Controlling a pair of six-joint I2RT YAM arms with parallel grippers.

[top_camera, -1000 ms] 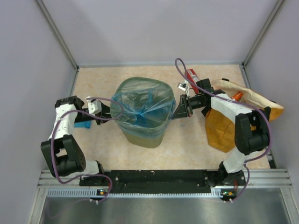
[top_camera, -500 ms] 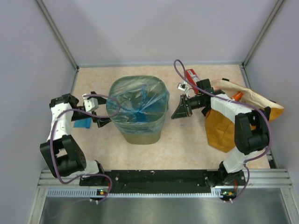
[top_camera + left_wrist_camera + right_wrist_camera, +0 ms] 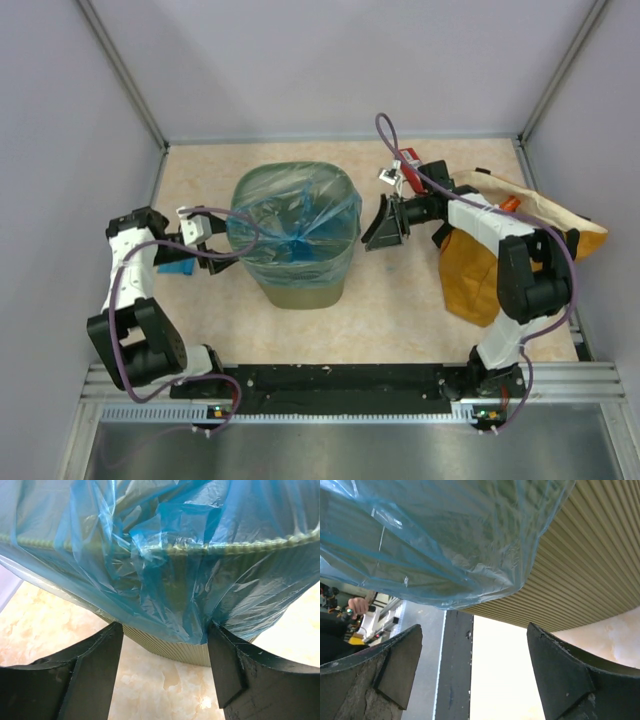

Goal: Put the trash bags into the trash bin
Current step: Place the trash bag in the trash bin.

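The olive-green trash bin (image 3: pixel 300 292) stands mid-table with a big crinkly light-blue trash bag (image 3: pixel 295 215) lining it and draped over its rim. My left gripper (image 3: pixel 224 250) is open just off the bin's left side. In the left wrist view the bag's hem (image 3: pixel 165 580) hangs down the ribbed wall (image 3: pixel 170 647) above my open left gripper (image 3: pixel 162 672), brushing one fingertip (image 3: pixel 220 645). My right gripper (image 3: pixel 372 228) is open a short way right of the bin, holding nothing. A small folded blue bag (image 3: pixel 176 267) lies by the left arm.
A mustard-orange sack (image 3: pixel 475 275) with black handles lies at the right, under the right arm. A flat red box (image 3: pixel 408 160) sits behind the right gripper. Grey walls close in the table on three sides.
Both grippers have opened and let go of the bag at the rim. The right one stayed about where it was, the left one moved slightly to the left. The bin shifted a little left.
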